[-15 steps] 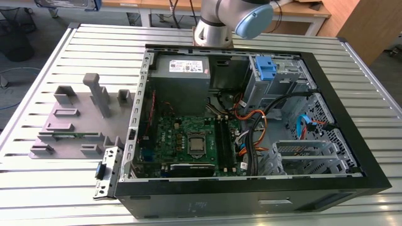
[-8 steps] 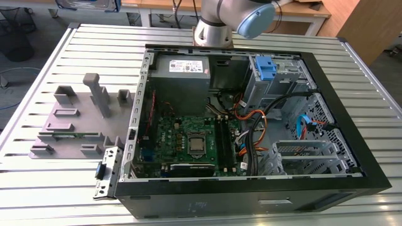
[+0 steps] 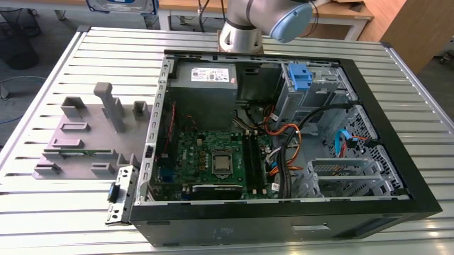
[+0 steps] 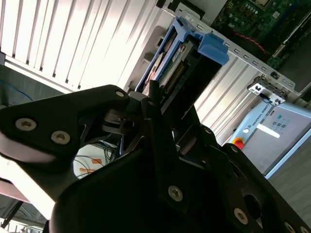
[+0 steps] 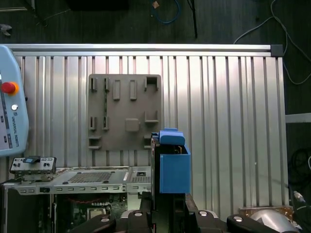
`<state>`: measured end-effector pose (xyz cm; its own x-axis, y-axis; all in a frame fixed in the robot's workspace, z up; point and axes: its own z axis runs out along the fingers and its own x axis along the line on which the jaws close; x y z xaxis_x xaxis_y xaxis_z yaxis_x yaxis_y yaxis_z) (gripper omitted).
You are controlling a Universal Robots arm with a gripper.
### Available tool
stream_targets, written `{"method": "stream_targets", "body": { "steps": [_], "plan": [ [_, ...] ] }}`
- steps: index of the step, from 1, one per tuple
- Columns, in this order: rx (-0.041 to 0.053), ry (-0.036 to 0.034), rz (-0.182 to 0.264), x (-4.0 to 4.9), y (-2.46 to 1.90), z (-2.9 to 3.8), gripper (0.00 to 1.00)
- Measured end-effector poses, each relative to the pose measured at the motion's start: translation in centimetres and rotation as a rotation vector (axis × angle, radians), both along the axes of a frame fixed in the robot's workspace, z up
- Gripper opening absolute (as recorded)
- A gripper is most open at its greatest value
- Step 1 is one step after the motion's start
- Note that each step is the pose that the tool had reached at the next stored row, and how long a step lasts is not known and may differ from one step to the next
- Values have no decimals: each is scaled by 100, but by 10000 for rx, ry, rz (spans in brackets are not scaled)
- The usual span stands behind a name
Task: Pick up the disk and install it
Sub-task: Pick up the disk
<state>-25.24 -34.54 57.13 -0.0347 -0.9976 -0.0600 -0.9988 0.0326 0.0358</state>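
The disk is a drive in a blue plastic carrier, held edge-on high above the table. In the second wrist view the disk juts out from between the black fingers, showing its connector edge and blue carrier tab. My gripper is shut on it; the gripper covers the disk's rear part. Below lies the open computer case, on its side with the motherboard exposed. The arm's base stands behind the case.
A narrow upright blue bracket sits in the drive cage at the case's far right corner. A grey fixture plate lies on the slatted table at the exterior view's left. A teach pendant lies beside the table. Cables cross the case interior.
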Motion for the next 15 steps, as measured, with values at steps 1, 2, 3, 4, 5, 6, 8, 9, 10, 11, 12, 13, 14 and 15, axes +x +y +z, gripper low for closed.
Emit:
{"method": "stream_targets", "body": {
  "steps": [1, 2, 3, 4, 5, 6, 8, 9, 10, 11, 12, 13, 14, 15],
  "plan": [
    [0, 2, 1, 49, 0, 0, 35],
    [-1, 3, 0, 94, 0, 0, 35],
    [-1, 4, 0, 139, 0, -1, 35],
    [0, 4, 1, 184, 0, -2, 35],
    [0, 4, 0, 229, 0, -2, 35],
    [0, 4, 1, 274, 0, -3, 35],
    [-1, 7, 0, 367, 0, -3, 35],
    [-1, 7, 1, 412, 0, -3, 35],
    [-1, 7, 1, 456, 0, -4, 35],
    [-1, 7, 0, 501, 0, -5, 35],
    [0, 7, -1, 546, 0, -5, 35],
    [-1, 8, 1, 595, 0, -5, 35],
    [0, 7, 1, 639, 0, -6, 35],
    [-1, 8, -1, 684, 0, -6, 35]
  ]
}}
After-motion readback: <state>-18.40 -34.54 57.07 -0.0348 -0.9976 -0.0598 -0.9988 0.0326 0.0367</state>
